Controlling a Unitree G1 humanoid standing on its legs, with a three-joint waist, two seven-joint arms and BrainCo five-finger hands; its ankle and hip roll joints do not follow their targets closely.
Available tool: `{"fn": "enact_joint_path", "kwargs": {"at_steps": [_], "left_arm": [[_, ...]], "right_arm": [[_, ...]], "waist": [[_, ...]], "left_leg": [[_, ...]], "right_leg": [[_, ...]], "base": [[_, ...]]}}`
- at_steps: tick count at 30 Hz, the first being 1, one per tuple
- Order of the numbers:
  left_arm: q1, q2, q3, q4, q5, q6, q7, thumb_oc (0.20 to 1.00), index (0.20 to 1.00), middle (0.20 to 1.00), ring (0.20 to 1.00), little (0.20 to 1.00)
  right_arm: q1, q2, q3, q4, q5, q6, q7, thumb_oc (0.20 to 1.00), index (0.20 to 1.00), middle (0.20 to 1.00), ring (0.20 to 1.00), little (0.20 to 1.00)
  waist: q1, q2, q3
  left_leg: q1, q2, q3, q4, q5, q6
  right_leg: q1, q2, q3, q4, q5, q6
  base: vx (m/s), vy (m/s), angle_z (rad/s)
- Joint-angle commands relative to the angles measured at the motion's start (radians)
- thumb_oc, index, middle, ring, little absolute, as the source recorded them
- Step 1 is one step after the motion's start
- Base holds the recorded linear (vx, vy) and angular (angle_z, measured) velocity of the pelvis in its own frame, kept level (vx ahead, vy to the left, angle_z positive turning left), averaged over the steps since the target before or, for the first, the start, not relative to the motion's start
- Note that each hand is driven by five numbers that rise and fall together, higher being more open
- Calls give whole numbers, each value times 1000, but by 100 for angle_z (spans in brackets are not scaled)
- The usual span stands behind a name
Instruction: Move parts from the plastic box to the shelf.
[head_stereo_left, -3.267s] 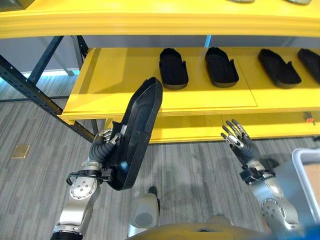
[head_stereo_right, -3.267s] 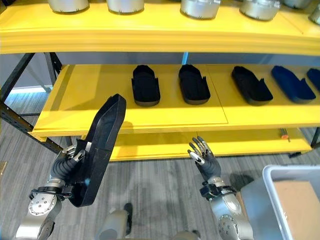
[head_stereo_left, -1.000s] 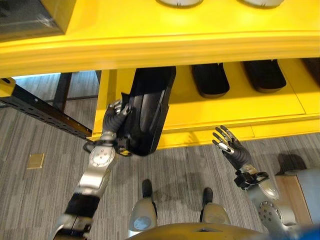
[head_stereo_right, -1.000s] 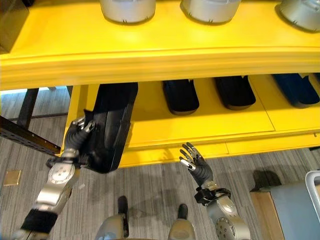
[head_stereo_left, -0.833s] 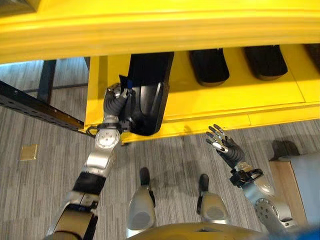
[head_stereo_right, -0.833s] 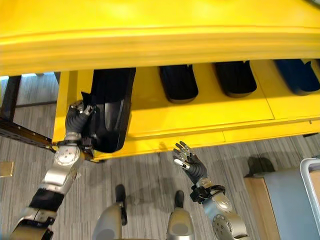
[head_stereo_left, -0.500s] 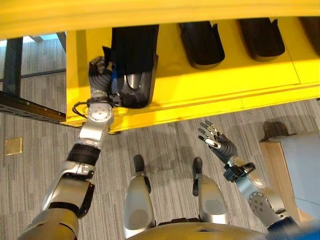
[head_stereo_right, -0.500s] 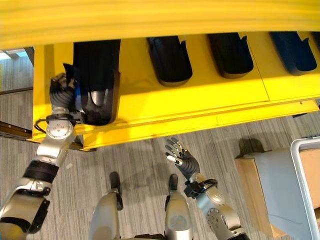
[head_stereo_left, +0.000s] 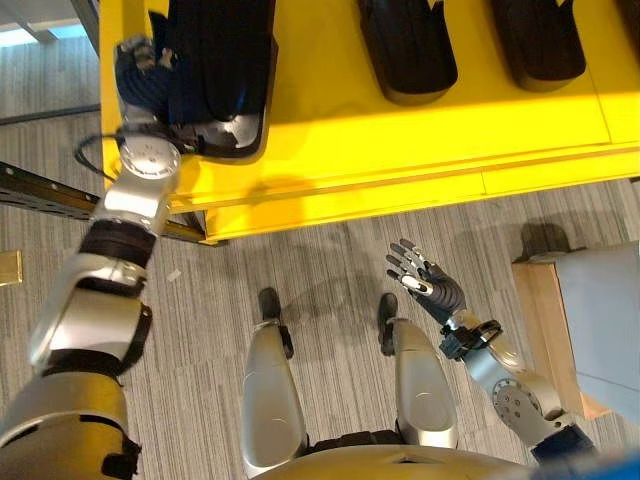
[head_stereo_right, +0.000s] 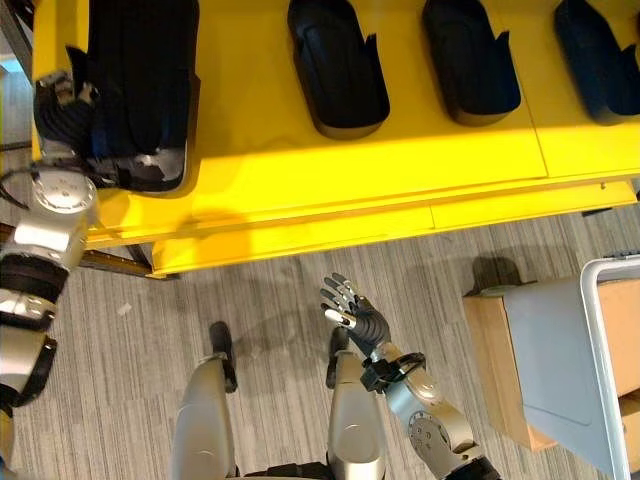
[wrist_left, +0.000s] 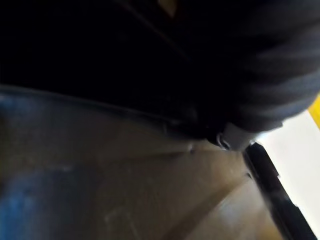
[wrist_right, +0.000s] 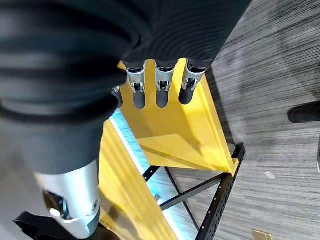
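A large black moulded part lies on the yellow shelf at its left end, open side up. My left hand is at the part's left edge with its fingers curled over the rim; the left wrist view shows the part's inner wall from very close. My right hand hangs open over the floor in front of the shelf, its fingers straight and holding nothing.
Further black parts lie in a row along the shelf to the right. The grey plastic box stands on a wooden stand at the far right. A black metal shelf frame runs at the left.
The camera has tipped down and come closer to the shelf. My left hand has carried the part from in front of the shelf onto its left end. The right hand stays open, now lower.
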Motion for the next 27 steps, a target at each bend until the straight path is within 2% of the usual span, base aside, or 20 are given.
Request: {"fn": "enact_joint_path", "kwargs": {"at_steps": [1, 14, 22, 27], "left_arm": [[-104, 48, 4, 45, -46, -70, -11, 200, 200, 200, 200, 200], [-253, 17, -33, 236, -282, -67, -68, 200, 200, 200, 200, 200], [-250, -31, 27, 278, -457, -71, -82, 200, 200, 200, 200, 200], [-250, -55, 50, 283, -501, -65, -82, 200, 200, 200, 200, 200]], "right_arm": [[32, -16, -17, -8, 51, -48, 14, 1000, 1000, 1000, 1000, 1000], [40, -19, -9, 25, 47, -35, 6, 1000, 1000, 1000, 1000, 1000], [54, -12, -6, 32, 32, -27, -7, 1000, 1000, 1000, 1000, 1000], [63, -11, -11, 34, 31, -23, -15, 1000, 1000, 1000, 1000, 1000]], "waist": [[-2, 13, -63], [-8, 3, -64], [-13, -5, -66], [-20, -9, -70]], "left_leg": [[-11, 49, 39, 86, -76, -16], [-63, 42, 28, 113, -94, -4], [-57, 43, 37, 108, -103, -3], [-48, 43, 42, 103, -108, -3]], "right_leg": [[-14, -46, -11, 29, -33, 14], [-35, -47, -13, 19, -33, 17], [-33, -43, -4, 4, -33, 17], [-31, -40, 4, -2, -31, 17]], "base": [[0, 0, 0], [37, 9, 2], [37, 16, -1], [6, 1, 0]]}}
